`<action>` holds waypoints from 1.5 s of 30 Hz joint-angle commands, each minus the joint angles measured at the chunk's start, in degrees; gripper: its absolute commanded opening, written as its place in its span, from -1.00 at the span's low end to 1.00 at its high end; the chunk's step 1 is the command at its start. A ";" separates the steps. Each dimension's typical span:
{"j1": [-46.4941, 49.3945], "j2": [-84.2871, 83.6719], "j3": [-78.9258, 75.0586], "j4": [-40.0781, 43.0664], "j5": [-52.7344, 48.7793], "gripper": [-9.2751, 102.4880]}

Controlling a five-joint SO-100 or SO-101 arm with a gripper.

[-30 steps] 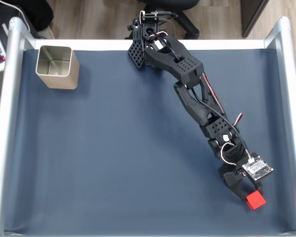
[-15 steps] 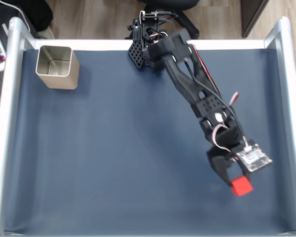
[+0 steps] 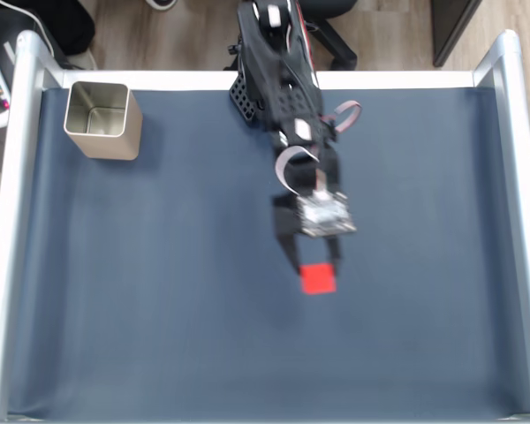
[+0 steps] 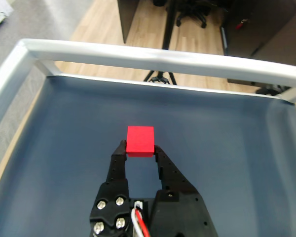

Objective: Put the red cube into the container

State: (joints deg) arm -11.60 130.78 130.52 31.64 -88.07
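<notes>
The end effector (image 4: 139, 150) was clamped on the cube (image 4: 140, 140), its two black fingers (image 4: 119, 159) pressing the cube's lower sides in the wrist view; in the fixed view the end effector (image 3: 314, 268) pointed toward the bottom edge, the cube (image 3: 317, 278) at its tip near the middle of the dark blue surface (image 3: 159, 291); the arm (image 3: 287, 97) reached down from the top edge; the tin (image 3: 102, 119) stood upright in the upper left corner, well apart from the cube; silver rails (image 3: 11, 230) framed the surface.
</notes>
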 commanded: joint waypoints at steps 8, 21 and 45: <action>24.96 20.74 9.05 7.38 -5.01 -0.83; 59.24 31.73 11.51 13.18 -13.45 -0.83; 87.71 30.85 19.34 2.37 -14.24 -0.83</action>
State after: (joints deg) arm 74.97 162.42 150.12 36.65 -103.89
